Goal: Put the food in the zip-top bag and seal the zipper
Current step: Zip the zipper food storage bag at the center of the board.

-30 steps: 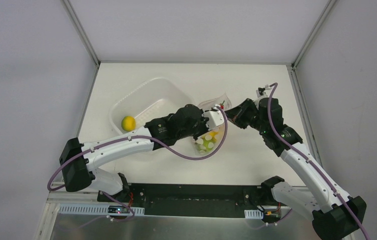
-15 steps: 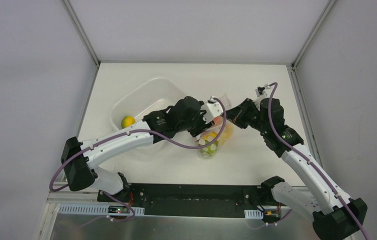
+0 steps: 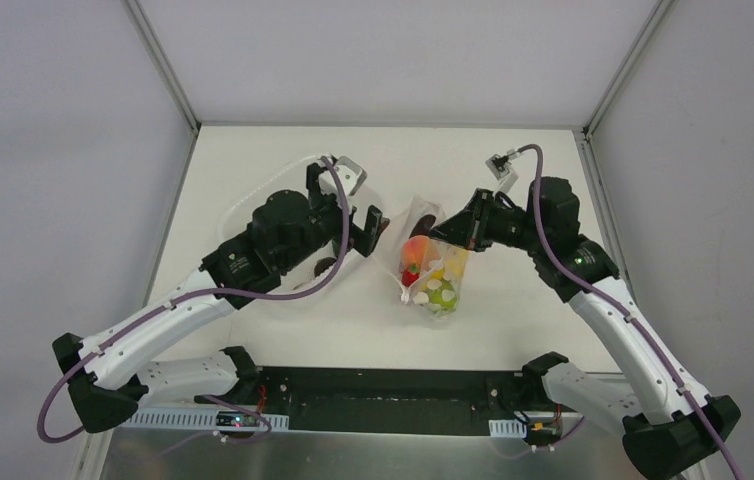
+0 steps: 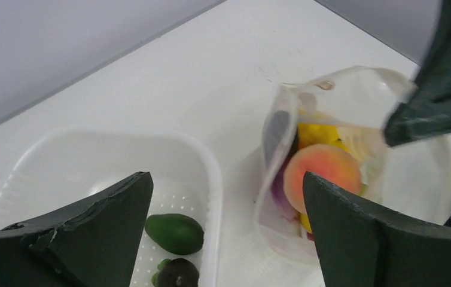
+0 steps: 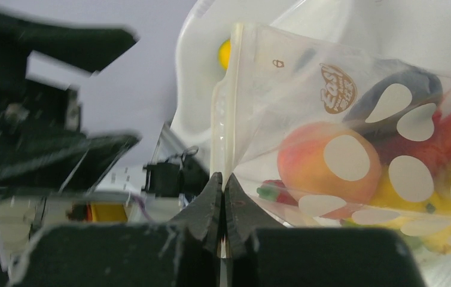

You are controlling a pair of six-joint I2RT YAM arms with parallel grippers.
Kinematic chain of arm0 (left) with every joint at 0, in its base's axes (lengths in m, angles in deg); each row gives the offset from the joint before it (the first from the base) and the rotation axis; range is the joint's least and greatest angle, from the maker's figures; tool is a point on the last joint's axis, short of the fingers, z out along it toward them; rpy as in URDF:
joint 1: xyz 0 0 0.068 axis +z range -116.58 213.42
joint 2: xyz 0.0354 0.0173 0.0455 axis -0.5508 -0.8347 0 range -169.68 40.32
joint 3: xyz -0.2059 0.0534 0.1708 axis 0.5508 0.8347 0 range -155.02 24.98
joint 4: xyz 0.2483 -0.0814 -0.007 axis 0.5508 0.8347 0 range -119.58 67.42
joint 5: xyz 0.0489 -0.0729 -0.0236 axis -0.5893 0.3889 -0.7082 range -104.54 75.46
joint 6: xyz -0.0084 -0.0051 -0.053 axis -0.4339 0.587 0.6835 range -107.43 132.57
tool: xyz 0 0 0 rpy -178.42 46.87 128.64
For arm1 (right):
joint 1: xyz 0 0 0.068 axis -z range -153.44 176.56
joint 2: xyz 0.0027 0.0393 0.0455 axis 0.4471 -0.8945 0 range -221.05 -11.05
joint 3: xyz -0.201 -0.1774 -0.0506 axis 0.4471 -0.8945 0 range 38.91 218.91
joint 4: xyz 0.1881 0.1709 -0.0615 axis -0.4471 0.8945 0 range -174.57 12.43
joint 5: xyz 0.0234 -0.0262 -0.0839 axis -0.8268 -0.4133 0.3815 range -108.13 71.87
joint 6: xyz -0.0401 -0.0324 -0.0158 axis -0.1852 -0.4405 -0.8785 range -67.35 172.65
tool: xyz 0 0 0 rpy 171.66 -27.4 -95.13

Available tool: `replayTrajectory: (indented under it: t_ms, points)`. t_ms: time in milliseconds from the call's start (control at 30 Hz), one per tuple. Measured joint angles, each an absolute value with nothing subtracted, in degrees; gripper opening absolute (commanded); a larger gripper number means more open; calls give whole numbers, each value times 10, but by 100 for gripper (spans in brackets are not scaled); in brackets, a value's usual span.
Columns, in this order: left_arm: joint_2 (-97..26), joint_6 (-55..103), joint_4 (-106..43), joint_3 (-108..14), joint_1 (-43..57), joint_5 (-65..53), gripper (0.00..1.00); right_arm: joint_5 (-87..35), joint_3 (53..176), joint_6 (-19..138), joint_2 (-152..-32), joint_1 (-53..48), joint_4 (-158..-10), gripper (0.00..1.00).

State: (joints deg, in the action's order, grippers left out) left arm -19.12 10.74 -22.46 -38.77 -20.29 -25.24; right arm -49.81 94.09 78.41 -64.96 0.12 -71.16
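Zip-top bag (image 3: 450, 262) edge: clamped in right jaws | left jaws: wide, over tub (image 4: 214, 179) rim

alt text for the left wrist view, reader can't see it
A clear bag hangs open above a white table, holding a peach-coloured toy fruit and yellow pieces, its rim pinched by the right pincer. The open left pincer frames the view with dark fingers; a white tub on the left holds a green toy and a dark purple one.
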Motion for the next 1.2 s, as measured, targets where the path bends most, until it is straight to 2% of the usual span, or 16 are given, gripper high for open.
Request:
replayTrajectory:
  t_ms: [167, 367, 633, 700, 767, 1200]
  points:
    - [-152, 158, -231, -346, -145, -245, 99, -644, 1003, 705, -669, 1, -661, 0]
    - [-88, 164, -229, -324, -133, -191, 99, -722, 1010, 615, -672, 1, -588, 0]
    - [-97, 145, -212, -324, -133, -95, 99, -657, 1010, 533, -753, -4, -499, 0]
    - [-115, 144, -212, -323, -129, -76, 95, -626, 1010, 520, -764, -4, -489, 0]
    - [-140, 144, -213, -322, -125, -57, 93, -600, 1010, 509, -769, -4, -479, 0]
    - [-282, 152, -239, -375, -111, 39, 94, -557, 1010, 492, -764, -4, -467, 1]
